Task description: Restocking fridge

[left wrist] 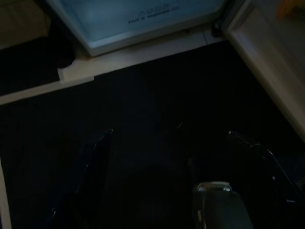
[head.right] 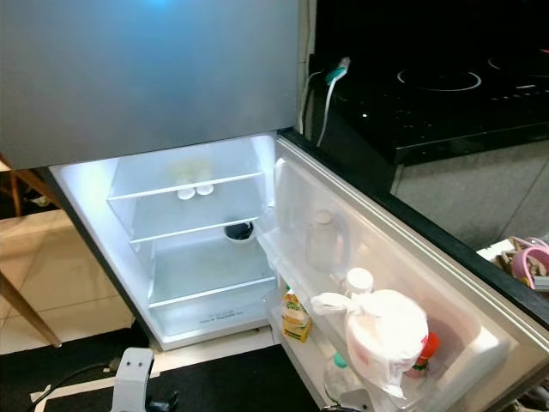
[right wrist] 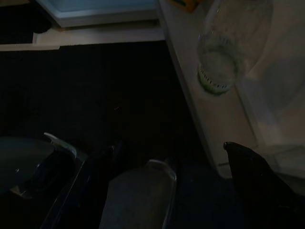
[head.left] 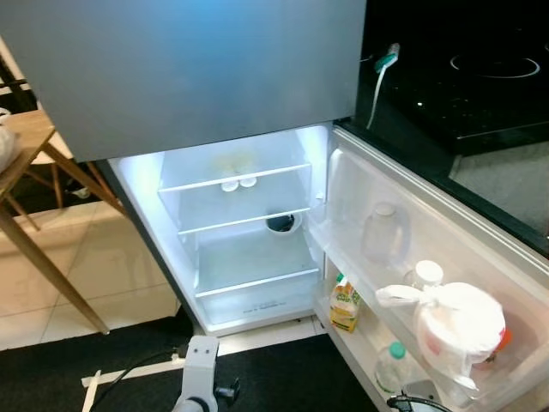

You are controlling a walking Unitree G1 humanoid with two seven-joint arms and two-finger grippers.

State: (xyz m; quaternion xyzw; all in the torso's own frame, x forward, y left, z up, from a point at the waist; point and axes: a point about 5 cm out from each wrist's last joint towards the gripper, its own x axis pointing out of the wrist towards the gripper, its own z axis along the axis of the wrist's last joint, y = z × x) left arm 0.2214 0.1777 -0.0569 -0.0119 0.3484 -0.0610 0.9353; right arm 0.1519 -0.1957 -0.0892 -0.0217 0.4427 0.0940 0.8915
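The fridge (head.left: 240, 249) stands open with its light on. Its door (head.left: 446, 257) swings out to the robot's right. Inside, two small white cups (head.left: 238, 182) sit side by side on the middle shelf. A dark bowl (head.left: 281, 223) sits on the bottom shelf, near the right wall.

In the door, a clear jug (head.left: 383, 233) stands in the upper rack. Lower down, a white bag (head.left: 455, 330) with a knot lies in the rack, and a white-capped bottle (head.left: 425, 275) stands just behind it. A yellow juice box (head.left: 345, 307) stands in the bottom rack. A green-capped bottle (head.left: 390, 365) stands near it, closer to the robot.

A black stove (head.left: 480, 69) sits on the counter to the right. A wooden table (head.left: 26, 172) stands to the left.

Both arms hang low over the dark mat (left wrist: 152, 119). The left claw (left wrist: 171, 157) is spread wide and holds nothing. The right claw (right wrist: 171, 162) is spread wide too, just beside the door's bottom rack.
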